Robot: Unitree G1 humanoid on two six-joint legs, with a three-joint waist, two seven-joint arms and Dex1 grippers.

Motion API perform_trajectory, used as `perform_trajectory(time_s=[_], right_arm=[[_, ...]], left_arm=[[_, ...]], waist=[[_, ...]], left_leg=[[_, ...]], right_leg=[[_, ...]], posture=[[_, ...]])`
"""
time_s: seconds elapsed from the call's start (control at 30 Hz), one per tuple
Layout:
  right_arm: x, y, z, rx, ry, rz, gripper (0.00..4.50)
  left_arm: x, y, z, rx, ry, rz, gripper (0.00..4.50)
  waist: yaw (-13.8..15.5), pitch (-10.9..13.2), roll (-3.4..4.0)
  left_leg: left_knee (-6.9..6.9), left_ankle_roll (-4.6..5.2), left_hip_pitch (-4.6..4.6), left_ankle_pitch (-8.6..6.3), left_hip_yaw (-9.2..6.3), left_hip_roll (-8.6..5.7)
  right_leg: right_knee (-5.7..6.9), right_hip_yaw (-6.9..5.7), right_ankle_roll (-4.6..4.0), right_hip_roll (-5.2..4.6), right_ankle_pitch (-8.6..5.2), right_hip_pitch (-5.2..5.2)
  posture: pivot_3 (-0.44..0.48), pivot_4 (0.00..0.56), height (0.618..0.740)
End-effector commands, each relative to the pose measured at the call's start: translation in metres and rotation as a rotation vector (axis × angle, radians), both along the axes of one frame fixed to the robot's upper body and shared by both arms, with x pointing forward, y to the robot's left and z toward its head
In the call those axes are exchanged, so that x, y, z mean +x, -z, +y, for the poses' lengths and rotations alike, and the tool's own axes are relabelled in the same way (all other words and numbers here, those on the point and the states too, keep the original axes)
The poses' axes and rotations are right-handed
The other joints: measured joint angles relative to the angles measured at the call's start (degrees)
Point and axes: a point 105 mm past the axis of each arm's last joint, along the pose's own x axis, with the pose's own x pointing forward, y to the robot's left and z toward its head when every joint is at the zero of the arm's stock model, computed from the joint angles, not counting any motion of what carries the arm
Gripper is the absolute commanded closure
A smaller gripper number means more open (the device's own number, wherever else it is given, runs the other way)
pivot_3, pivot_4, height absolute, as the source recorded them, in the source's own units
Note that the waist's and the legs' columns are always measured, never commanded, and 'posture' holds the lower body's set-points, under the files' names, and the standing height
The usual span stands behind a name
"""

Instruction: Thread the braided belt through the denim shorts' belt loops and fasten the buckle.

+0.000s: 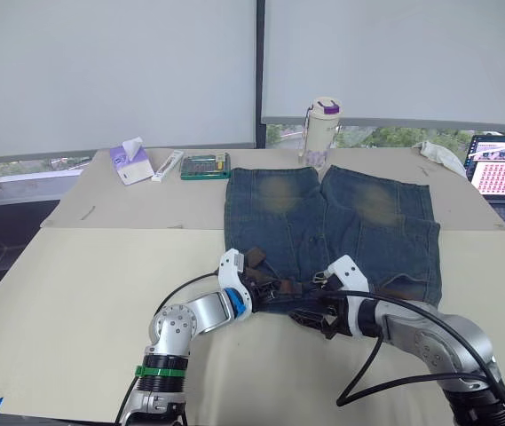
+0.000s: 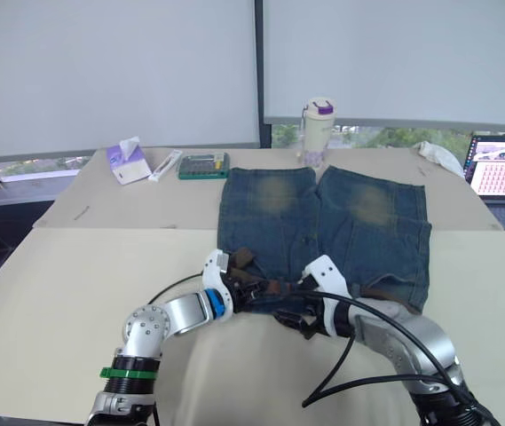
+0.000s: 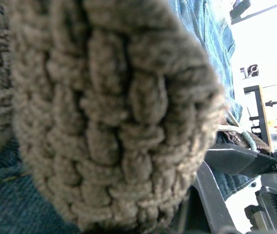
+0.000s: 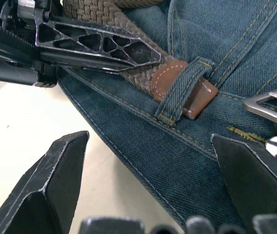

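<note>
The denim shorts (image 1: 332, 222) lie flat on the table, waistband toward me. The braided belt (image 4: 104, 14) runs along the waistband, and its brown leather tip (image 4: 165, 80) is tucked under one of the belt loops (image 4: 184, 90). Just past that loop lies the silver buckle (image 4: 267, 105). My left gripper (image 1: 274, 286) is at the waistband's middle, shut on the braided strap, which sits right against the lens in the left wrist view (image 3: 109, 117). My right gripper (image 4: 150, 146) hovers open over the waistband edge beside it, its fingers (image 4: 55, 185) wide apart and holding nothing.
At the table's far side stand a bottle with a purple lid (image 1: 323, 129), a tissue pack (image 1: 130, 162), a green case of screwdriver bits and a white cloth (image 1: 438, 155). A laptop (image 1: 503, 169) sits far right. A black cable (image 1: 385, 373) loops by my right arm.
</note>
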Motion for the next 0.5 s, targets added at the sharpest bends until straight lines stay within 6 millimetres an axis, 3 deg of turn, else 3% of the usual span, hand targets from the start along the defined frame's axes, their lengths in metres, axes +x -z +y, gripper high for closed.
perform_trajectory(time_s=[0.03,0.27,0.5], right_arm=[[-0.006,0.013,0.001,-0.031,-0.002,0.057,0.04],[-0.006,0.019,0.014,-0.021,-0.023,0.071,0.04],[-0.004,0.021,0.015,-0.024,-0.018,0.068,0.04]], left_arm=[[0.003,-0.025,-0.006,-0.034,0.03,-0.088,4.5],[0.002,-0.046,-0.016,-0.019,0.08,-0.081,4.5],[0.009,-0.029,-0.017,0.268,0.014,-0.034,4.5]], waist=[[-0.1,0.0,-0.01],[-0.7,-0.1,-0.14],[-0.7,-0.1,-0.19]], left_leg=[[0.0,0.0,0.0,0.0,0.0,0.0],[0.0,0.0,0.02,0.0,-0.04,0.06],[-0.02,-0.02,0.12,0.0,-0.05,0.08]], right_leg=[[0.0,-0.01,0.01,0.0,0.0,0.0],[0.01,-0.08,0.27,0.03,-0.16,0.05],[0.01,-0.09,0.24,0.07,-0.14,0.17]], posture=[[0.0,0.15,0.74],[0.0,0.15,0.74],[0.0,0.15,0.74]])
